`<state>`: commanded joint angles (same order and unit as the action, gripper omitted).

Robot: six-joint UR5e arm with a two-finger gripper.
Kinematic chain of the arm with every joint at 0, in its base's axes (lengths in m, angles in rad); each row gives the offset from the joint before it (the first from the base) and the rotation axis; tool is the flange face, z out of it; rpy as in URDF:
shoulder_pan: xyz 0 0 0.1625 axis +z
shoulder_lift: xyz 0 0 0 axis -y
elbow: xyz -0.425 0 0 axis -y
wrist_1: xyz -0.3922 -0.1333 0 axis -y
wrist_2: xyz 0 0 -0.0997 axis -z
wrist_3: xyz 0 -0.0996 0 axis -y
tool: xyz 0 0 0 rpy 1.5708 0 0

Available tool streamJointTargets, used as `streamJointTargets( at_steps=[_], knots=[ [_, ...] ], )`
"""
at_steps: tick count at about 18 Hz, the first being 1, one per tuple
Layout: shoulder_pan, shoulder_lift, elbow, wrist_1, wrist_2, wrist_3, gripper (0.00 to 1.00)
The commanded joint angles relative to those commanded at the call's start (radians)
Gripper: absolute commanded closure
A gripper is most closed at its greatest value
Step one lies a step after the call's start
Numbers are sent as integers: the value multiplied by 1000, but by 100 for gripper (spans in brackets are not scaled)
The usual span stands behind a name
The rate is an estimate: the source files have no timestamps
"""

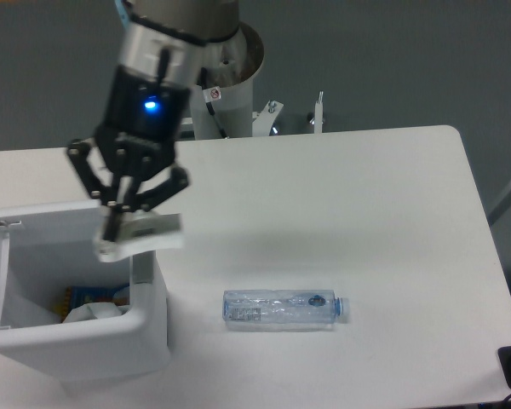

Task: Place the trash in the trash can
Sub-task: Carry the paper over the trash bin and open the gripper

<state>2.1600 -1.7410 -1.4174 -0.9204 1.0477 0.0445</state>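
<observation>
The paper wrapper [140, 236], white, flat and slightly blurred, is pinched in the fingers [119, 232] above the right rim of the open trash can [149, 294]. Risk: released here, it could catch the rim and fall onto the tabletop [366, 221]. The crushed clear bottle [283, 308] lies on the tabletop nearby.

Bottle [279, 308]: clear crinkled plastic, glossy. Wrapper [143, 236]: white paper, matt. Bin [145, 328]: smooth white plastic. Table [366, 221]: matt white.
</observation>
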Motion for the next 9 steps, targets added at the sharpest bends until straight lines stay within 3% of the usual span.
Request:
streamJointTargets(
  at_steps=[1,2,3,4,9],
  knots=[
    [-9,-9,0,2,0,5,85],
    [-11,-15,0,11,2,12,55],
    [-11,-21,-2,44,5,15,12],
    [-11,-22,0,61,11,12,0],
    [3,-8,-3,60,60,-83,0]
  ],
)
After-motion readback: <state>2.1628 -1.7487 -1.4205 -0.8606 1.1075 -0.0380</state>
